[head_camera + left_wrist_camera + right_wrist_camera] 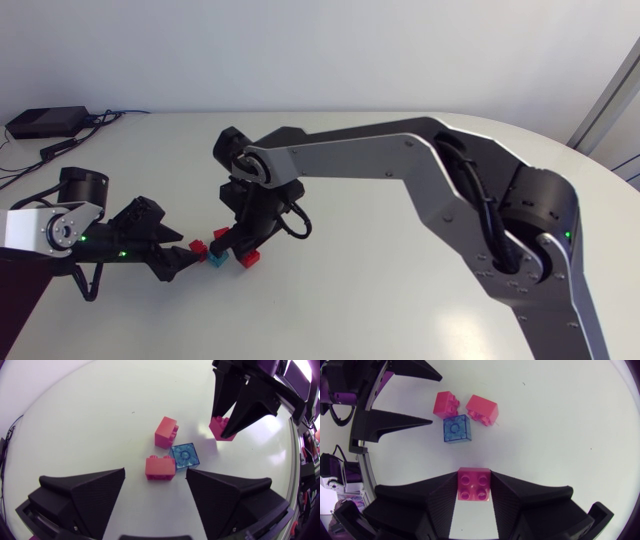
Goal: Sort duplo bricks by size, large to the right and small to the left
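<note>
Filling the lower right of the head view, my right arm (520, 215) bends at its big elbow and runs left past the middle of the table (400, 300). Its end hangs at centre-left, where the right gripper (243, 248) pinches a red brick (249, 261). The right wrist view shows four studs facing up and a finger pressed against each side. Whether that brick touches the tabletop I cannot tell. Just left of it, three loose bricks lie in a tight cluster: a translucent blue brick (216, 258), a red brick (199, 245) on its left, and a second red brick (221, 234) just above it in the frame. Further left, my left arm (60, 225) comes in from the frame's left edge. The left gripper (183, 258) is spread wide, and the left wrist view shows its fingertips on either side of the red brick without touching it.
</note>
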